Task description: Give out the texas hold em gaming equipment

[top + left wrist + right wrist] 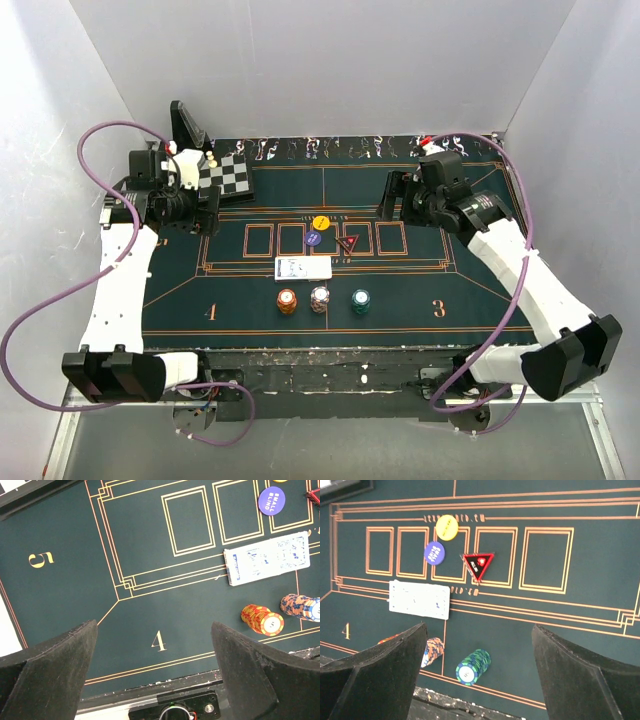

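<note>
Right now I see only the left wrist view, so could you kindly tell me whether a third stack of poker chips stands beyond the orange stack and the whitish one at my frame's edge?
Observer: Yes, a teal stack of poker chips stands right of the whitish stack, apart from it.
Operator: Thank you. What is the red sliver at my top right corner?
Observer: A red-edged triangular marker, lying just right of the purple round disc.
Operator: And is the right gripper holding anything?
Observer: No, the right gripper is open and empty above the dark green felt mat.
</note>
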`<state>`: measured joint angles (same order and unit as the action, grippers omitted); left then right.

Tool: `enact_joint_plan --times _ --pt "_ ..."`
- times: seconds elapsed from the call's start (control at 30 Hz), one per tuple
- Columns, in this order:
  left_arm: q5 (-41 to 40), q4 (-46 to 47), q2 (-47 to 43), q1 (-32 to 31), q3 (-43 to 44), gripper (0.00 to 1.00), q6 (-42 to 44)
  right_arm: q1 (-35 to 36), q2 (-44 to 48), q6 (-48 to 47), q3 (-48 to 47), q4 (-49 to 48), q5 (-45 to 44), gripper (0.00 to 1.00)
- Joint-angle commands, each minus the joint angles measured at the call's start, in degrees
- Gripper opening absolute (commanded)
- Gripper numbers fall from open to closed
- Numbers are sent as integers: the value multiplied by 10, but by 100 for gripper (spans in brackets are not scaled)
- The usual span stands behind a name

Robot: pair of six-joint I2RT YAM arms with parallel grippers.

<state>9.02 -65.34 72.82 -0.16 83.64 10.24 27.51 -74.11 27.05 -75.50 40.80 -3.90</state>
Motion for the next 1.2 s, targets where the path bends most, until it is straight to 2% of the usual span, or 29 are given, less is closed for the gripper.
enact_joint_plan --times 0.0,0.17,0.53,0.93,1.17 --pt "19 48 -43 1 -35 98 -1 2 15 18 18 -78 9 90" --pt "18 51 -42 1 -38 98 6 -4 -68 12 -21 -50 90 89" --pt "77 65 35 1 -21 98 -23 114 -262 13 -209 16 -22 89" --pt "65 72 58 1 -9 98 -44 158 -439 38 -283 -8 -12 83" --pt "60 64 58 1 -13 98 -46 165 -495 42 -308 -19 -11 81"
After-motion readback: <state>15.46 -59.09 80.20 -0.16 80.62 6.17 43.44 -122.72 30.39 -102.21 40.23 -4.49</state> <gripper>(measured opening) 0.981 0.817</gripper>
